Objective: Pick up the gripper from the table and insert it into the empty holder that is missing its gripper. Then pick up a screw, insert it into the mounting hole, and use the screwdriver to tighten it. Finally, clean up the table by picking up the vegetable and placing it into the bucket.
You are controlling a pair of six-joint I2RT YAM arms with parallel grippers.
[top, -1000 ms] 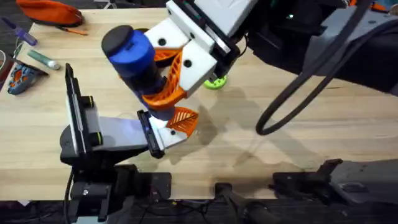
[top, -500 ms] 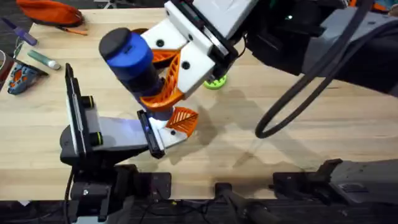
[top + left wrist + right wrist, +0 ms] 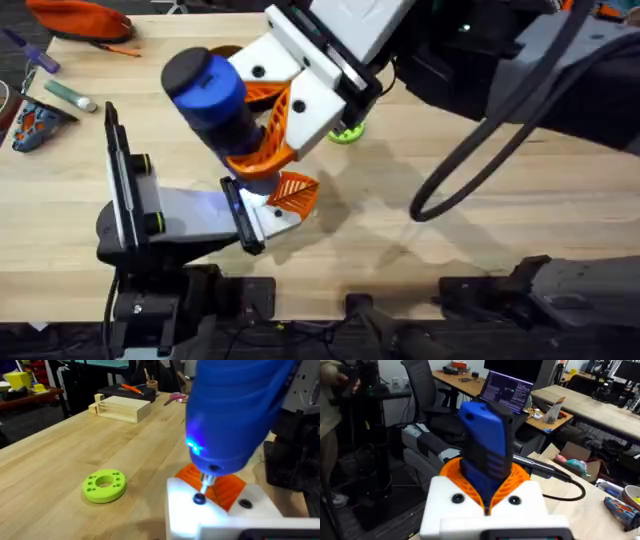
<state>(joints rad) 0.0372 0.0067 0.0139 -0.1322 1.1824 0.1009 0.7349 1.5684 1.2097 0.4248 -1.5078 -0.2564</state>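
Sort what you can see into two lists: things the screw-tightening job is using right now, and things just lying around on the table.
In use: screwdriver, clamped in the right gripper; its tip on the screw; white holder; orange wedge.

Lying about: lime-green ring, wooden box, orange pouch, small tools at the table's far left corner.

You have one blue screwdriver (image 3: 212,95) at the table's 11 o'clock, one lime-green ring-shaped disc (image 3: 104,485) near 12 o'clock, two robot arms over the one wooden table (image 3: 480,240), and one wooden block (image 3: 120,408).
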